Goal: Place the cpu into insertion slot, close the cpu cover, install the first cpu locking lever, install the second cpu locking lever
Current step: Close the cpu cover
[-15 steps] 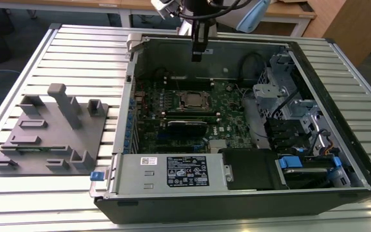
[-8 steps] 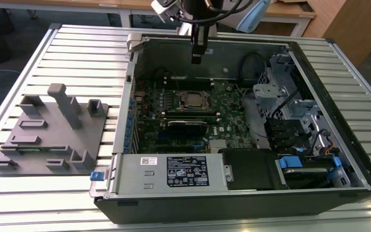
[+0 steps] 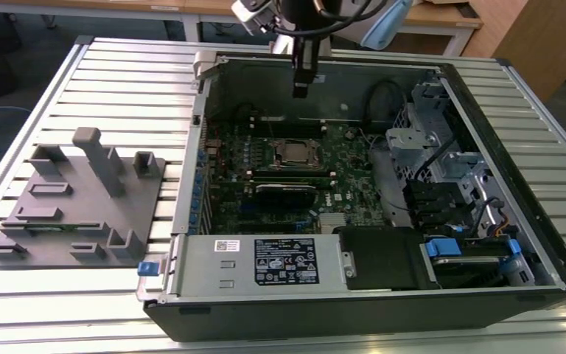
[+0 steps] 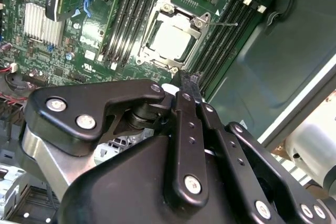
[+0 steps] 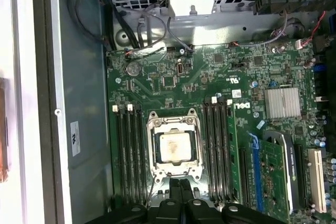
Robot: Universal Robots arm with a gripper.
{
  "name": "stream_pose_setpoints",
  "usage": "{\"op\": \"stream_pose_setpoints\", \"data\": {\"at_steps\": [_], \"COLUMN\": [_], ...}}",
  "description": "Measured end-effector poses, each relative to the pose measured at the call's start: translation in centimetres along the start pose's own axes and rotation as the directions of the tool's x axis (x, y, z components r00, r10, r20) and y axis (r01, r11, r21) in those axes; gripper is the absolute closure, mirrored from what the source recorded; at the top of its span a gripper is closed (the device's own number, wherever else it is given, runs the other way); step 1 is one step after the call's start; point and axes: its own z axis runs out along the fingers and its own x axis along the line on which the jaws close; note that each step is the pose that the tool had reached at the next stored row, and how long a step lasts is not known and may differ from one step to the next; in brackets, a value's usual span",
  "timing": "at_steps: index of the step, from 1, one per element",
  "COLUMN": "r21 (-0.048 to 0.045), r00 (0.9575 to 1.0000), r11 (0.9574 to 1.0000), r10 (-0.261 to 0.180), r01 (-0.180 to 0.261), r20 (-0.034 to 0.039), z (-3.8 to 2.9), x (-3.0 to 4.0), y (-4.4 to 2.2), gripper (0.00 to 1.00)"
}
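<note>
Gripper (image 5: 180, 186): one, fingers pressed together with only a thin seam between them, nothing pinched. In the exterior view it hangs above the open computer case (image 3: 197, 147), the arm cut off at the frame edge.

Just beyond the fingertips, apart from them: one cpu (image 5: 175, 147), seated in the one insertion slot (image 5: 176, 172), framed by one cpu cover (image 5: 156, 148) lying flat.

The cpu is square with no long axis. Its metal top faces up, and its edges run parallel to the memory slots (image 5: 128, 156), which sit in two banks, one on each side.

The slot's centre is hidden under the cpu. I cannot make out how the locking levers sit. In the second wrist view the gripper body blocks much of the motherboard (image 4: 68, 45).
</note>
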Motion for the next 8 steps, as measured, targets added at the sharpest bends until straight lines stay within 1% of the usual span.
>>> {"op": "stream_pose_setpoints", "data": {"at_steps": [4, 8], "r21": [0.0001, 0.0001], "r00": [1.0, 1.0], "r11": [1.0, 1.0], "r10": [-0.001, -0.003], "r01": [0.001, 0.003], "r20": [0.0002, 0.0002], "z": [0.06, 0.16], "x": [0.03, 0.07], "y": [0.28, 0.69], "gripper": [0.9, 0.9]}}
